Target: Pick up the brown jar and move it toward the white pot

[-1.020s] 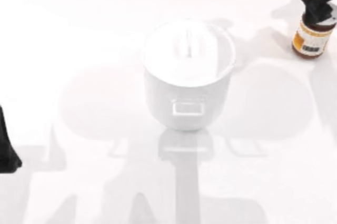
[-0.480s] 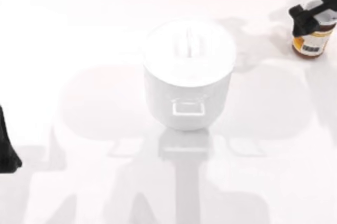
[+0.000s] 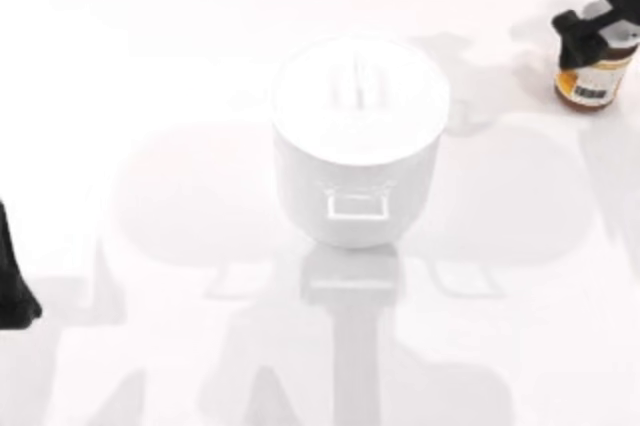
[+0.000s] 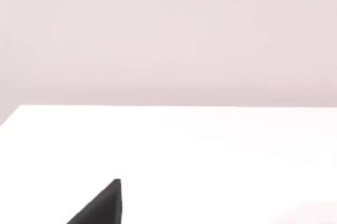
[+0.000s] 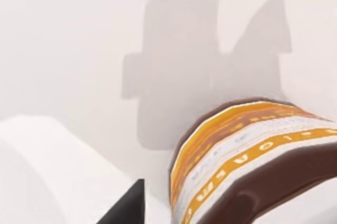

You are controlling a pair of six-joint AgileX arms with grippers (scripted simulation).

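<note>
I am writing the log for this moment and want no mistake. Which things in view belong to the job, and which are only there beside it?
Belonging to the job:
- brown jar, far right of the table
- white pot, mid-table
- right gripper, at the jar's top

Only there:
- left arm, parked at the left edge
- table

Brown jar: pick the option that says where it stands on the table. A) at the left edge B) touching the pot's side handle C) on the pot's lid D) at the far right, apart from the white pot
D: the brown jar stands at the table's far right, with bare table between it and the white pot in the middle.
</note>
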